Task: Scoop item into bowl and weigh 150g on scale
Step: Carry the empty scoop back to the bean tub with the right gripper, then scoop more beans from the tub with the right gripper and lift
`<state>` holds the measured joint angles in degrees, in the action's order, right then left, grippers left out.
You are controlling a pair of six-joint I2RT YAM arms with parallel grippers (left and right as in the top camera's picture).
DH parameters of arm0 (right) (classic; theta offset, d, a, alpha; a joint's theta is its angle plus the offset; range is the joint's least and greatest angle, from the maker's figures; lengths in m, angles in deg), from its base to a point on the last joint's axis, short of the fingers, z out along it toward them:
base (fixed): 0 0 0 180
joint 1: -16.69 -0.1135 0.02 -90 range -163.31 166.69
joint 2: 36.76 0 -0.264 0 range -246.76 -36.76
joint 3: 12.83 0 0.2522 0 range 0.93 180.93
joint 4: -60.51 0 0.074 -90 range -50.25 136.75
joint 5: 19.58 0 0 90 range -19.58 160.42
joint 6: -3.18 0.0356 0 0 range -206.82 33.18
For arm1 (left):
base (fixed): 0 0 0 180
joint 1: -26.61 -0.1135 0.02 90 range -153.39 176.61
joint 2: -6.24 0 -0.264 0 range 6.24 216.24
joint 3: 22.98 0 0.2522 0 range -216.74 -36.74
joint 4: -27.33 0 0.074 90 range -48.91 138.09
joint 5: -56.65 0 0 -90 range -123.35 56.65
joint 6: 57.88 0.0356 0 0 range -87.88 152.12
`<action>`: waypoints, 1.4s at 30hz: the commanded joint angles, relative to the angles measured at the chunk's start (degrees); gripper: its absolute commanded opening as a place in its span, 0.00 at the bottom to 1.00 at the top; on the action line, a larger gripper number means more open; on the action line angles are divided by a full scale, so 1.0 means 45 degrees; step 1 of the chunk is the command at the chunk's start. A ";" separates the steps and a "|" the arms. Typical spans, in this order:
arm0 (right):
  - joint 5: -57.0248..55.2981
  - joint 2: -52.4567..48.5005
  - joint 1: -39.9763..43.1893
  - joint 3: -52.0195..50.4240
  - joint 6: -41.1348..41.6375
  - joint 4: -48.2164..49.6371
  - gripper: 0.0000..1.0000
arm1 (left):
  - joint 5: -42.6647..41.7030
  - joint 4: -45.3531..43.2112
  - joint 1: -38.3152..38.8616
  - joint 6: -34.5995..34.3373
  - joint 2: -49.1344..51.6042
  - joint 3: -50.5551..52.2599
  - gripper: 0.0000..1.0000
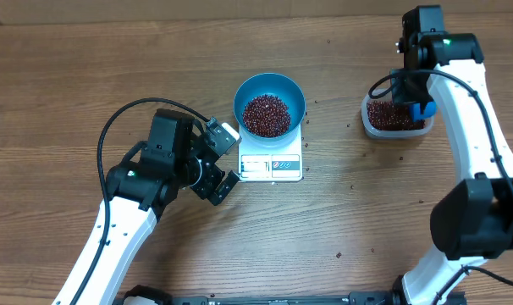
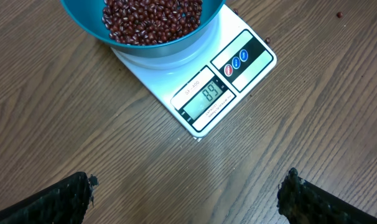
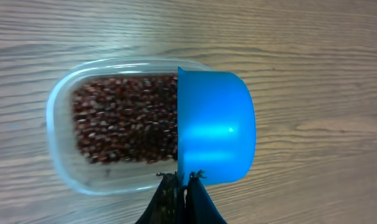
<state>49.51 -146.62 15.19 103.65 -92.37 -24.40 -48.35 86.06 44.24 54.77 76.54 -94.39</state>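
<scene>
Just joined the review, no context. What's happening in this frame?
The right gripper is shut on the blue scoop, holding it over one end of the clear tub of beans. The bowl sits on the scale with beans already in it. The display reads 89, so it's short of target. The left gripper is open beside the scale, holding nothing.

Left arm (image 1: 113, 233) and right arm (image 1: 475, 119): white shells, black joint housings; a thin black cable (image 1: 113, 125) loops behind the left claw (image 1: 227, 159); rough black fingers (image 2: 64, 199); a green light (image 1: 447, 40) glows behind the right claw (image 3: 183, 186).
</scene>
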 commanded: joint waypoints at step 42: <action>1.1060 -0.1477 0.4867 0.0000 0.0559 -0.0539 0.04 | -0.0243 -0.0049 0.0087 -0.0131 0.0044 0.0039 1.00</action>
<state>95.92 -153.07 35.41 103.67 -90.03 -26.57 -48.35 86.04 44.24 54.77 76.54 -94.39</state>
